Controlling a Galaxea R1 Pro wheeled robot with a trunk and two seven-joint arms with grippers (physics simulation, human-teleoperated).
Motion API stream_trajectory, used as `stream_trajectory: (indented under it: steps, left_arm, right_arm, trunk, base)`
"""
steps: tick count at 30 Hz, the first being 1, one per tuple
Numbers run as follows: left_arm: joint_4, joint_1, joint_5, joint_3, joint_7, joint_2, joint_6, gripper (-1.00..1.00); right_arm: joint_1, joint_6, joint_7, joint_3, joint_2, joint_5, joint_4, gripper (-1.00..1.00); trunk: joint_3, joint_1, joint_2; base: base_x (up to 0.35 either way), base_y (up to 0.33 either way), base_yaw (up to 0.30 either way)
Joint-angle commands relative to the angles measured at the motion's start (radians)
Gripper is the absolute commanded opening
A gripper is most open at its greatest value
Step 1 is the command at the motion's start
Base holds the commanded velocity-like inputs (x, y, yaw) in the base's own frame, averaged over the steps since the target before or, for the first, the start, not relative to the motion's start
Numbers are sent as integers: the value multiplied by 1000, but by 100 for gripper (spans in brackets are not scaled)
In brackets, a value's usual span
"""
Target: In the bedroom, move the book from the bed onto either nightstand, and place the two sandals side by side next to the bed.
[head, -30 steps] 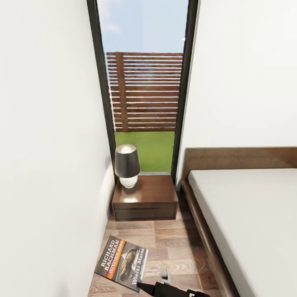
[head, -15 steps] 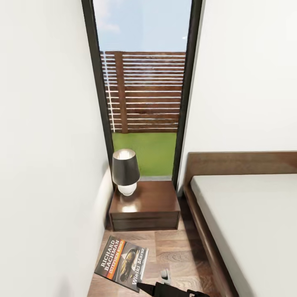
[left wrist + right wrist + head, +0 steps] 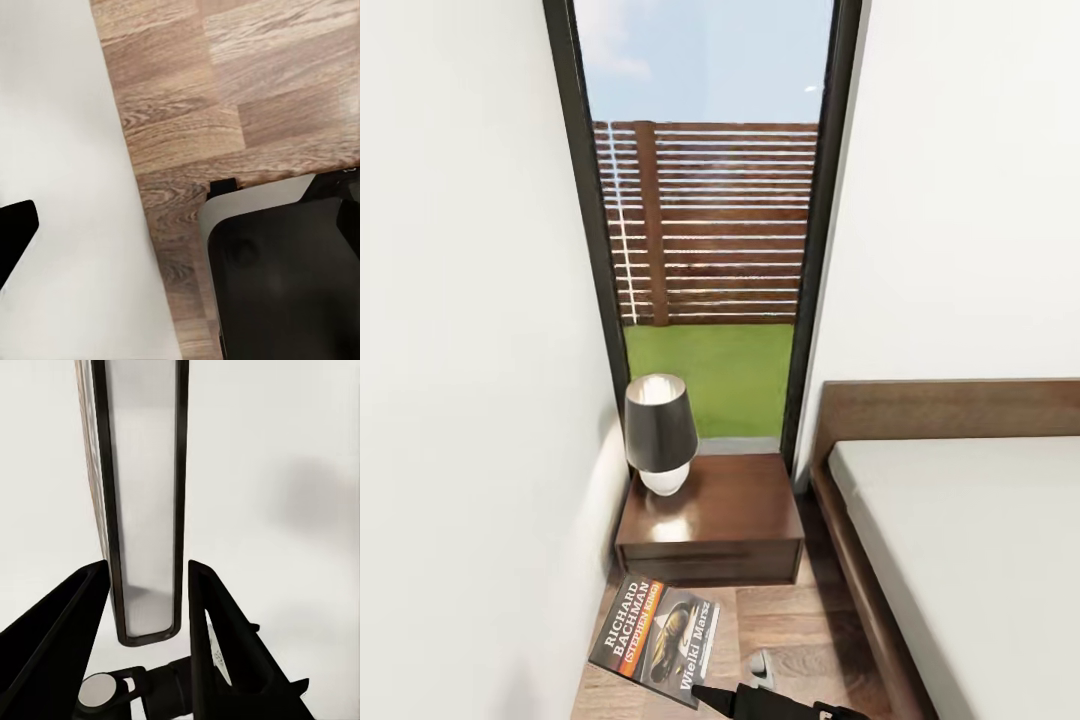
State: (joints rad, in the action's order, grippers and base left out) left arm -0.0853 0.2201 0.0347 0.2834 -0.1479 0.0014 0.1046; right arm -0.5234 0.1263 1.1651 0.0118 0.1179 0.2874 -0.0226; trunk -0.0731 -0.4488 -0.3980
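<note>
Dark-covered book (image 3: 656, 640) – orange band, white title – clamped in right gripper (image 3: 146, 607).

White walls (image 3: 470, 330) flank a tall black-framed window (image 3: 705, 240) showing blue sky, a brown slatted fence (image 3: 710, 220) and green lawn (image 3: 710, 375). A dark-shaded lamp (image 3: 658, 432) stands below the window. The wood-plank floor (image 3: 790, 625) runs between the walls, in bright daylight.

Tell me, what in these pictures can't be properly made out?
- Right gripper: shut on the thin dark paperback book; in the head view the bottom edge cuts its arm off.
- Light-grey mattress bed: cut by the head view's right edge.
- Dark-brown wooden nightstand: the black-shaded lamp hides its back corner.
- Left gripper: open or shut can't be told.
</note>
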Motion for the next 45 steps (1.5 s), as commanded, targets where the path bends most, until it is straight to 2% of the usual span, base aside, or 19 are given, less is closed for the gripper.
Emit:
stream_trajectory:
  steps: [1, 11, 36, 45]
  left_arm:
    - [1, 1, 4, 8, -4, 0, 3, 100]
    - [0, 1, 4, 9, -4, 0, 5, 100]
    - [-1, 1, 3, 10, -4, 0, 5, 100]
    - [-1, 1, 2, 10, -4, 0, 3, 100]
  right_arm:
    - [-1, 10, 3, -3, 0, 7, 0, -100]
    - [-1, 10, 3, -3, -1, 7, 0, -100]
    - [-1, 11, 3, -3, -1, 7, -2, -100]
    - [-1, 11, 4, -3, -1, 7, -1, -100]
  trunk:
    - [-2, -1, -2]
    - [-2, -1, -2]
    - [-2, -1, -2]
    - [-2, -1, -2]
  base:
    - [338, 0, 0]
    - [264, 0, 0]
    - [27, 0, 0]
    - [183, 0, 0]
